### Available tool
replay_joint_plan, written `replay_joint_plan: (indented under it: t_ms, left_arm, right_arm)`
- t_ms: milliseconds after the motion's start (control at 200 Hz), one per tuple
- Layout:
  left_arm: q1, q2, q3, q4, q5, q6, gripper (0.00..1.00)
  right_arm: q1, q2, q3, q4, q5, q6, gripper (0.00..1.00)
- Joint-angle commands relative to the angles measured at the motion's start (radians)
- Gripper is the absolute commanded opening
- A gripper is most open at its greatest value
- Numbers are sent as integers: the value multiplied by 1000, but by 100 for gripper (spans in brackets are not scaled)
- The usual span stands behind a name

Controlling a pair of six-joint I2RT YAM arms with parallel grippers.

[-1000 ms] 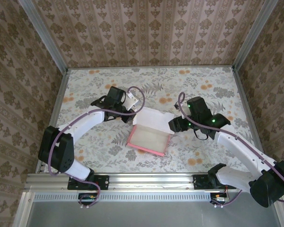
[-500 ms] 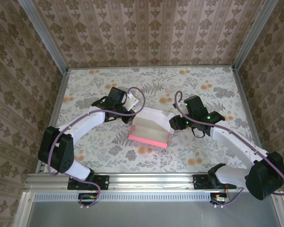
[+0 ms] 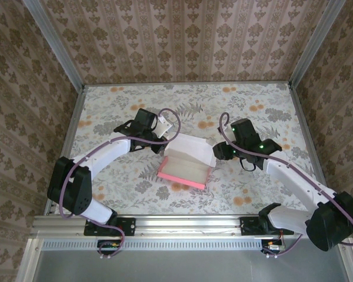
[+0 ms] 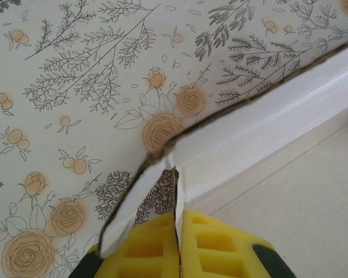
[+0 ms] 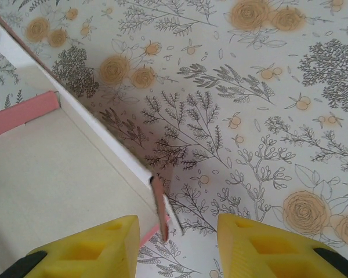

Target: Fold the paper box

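"Where is the paper box (image 3: pixel 185 167)?"

"It sits on the flowery table (image 3: pixel 253 100), right between the two grippers. It is pink outside and pale inside. Its back wall stands up."

"What about the left gripper (image 3: pixel 166 143)?"

"It is at the box's far left corner. Its yellow fingers (image 4: pixel 217 249) are pressed together. A thin edge of the box's white wall is pinched between them."

"And the right gripper (image 3: pixel 216 154)?"

"It is at the box's right end. Its two fingers stand apart. A small pink flap (image 5: pixel 159 208) on the box's corner pokes in between them, but it touches neither one. So that gripper holds nothing."
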Motion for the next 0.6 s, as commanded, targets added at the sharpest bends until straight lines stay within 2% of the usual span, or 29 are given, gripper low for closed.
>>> replay_joint_plan:
  t_ms: [0,595]
  left_arm:
    - [-8,-31,-15,-14,-5,-19,6]
    - [-8,-51,-13,-15,27,-77,6]
  right_arm:
    - [-9,4,14,-17,-39,9,41]
    - [-7,58,-17,35,-98,51,31]
